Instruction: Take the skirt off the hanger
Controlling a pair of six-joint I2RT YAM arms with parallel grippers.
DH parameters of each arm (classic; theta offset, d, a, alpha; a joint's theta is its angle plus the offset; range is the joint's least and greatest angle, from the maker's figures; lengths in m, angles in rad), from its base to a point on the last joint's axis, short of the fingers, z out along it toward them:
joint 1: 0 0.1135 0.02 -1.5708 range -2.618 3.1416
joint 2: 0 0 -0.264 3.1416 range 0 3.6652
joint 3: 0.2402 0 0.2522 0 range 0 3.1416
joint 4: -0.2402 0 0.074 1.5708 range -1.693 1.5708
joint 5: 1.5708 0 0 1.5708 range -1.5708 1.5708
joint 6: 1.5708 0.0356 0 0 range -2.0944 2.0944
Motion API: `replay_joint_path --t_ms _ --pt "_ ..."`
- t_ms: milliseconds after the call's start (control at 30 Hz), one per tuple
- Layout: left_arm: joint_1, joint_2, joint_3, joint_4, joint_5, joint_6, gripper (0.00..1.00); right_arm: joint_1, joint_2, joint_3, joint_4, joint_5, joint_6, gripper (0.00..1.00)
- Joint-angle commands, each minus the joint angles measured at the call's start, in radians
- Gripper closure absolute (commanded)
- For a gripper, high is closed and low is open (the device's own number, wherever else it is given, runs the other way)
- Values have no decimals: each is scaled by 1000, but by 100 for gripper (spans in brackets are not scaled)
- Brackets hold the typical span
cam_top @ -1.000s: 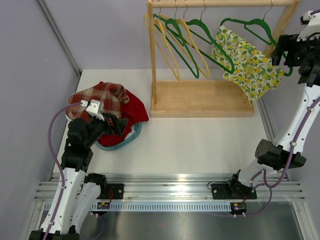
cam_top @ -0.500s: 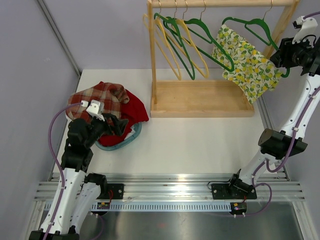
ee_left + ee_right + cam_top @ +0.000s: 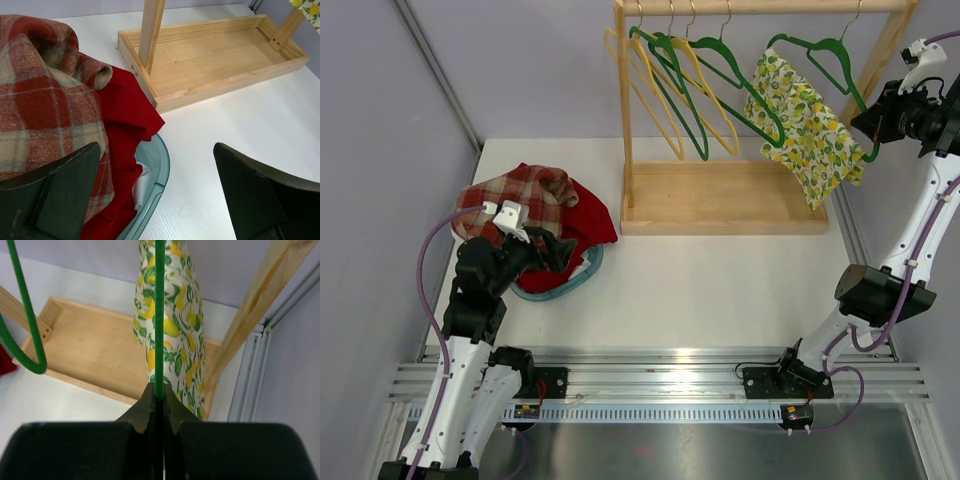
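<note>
The skirt (image 3: pixel 807 122), white with a yellow lemon and green leaf print, hangs from a green hanger (image 3: pixel 832 47) at the right end of the wooden rack. My right gripper (image 3: pixel 873 122) is shut on the right arm of that hanger. In the right wrist view the thin green hanger (image 3: pixel 159 315) runs straight up from between the closed fingertips of the right gripper (image 3: pixel 159 392), with the skirt (image 3: pixel 186 340) just behind it. My left gripper (image 3: pixel 555 250) stands open well above the table beside the clothes pile, holding nothing; the left wrist view shows this gripper (image 3: pixel 156 147) spread wide.
The wooden rack's base tray (image 3: pixel 720 212) lies at the back. Several green and yellow bare hangers (image 3: pixel 685 90) hang left of the skirt. A plaid and red clothes pile (image 3: pixel 535 200) fills a teal basin (image 3: pixel 582 275). The rack's right post (image 3: pixel 260 305) stands close beside my right gripper.
My right gripper went from open to shut on the green hanger's right arm and moved down. The skirt swung a little. The left arm stayed still.
</note>
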Motion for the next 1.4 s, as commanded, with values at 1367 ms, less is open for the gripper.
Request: replay_joint_path --t_ms 1367 --pt "-732 145 -138 489 -247 -164 1 0 -932 -1184 147 -138 -48 100"
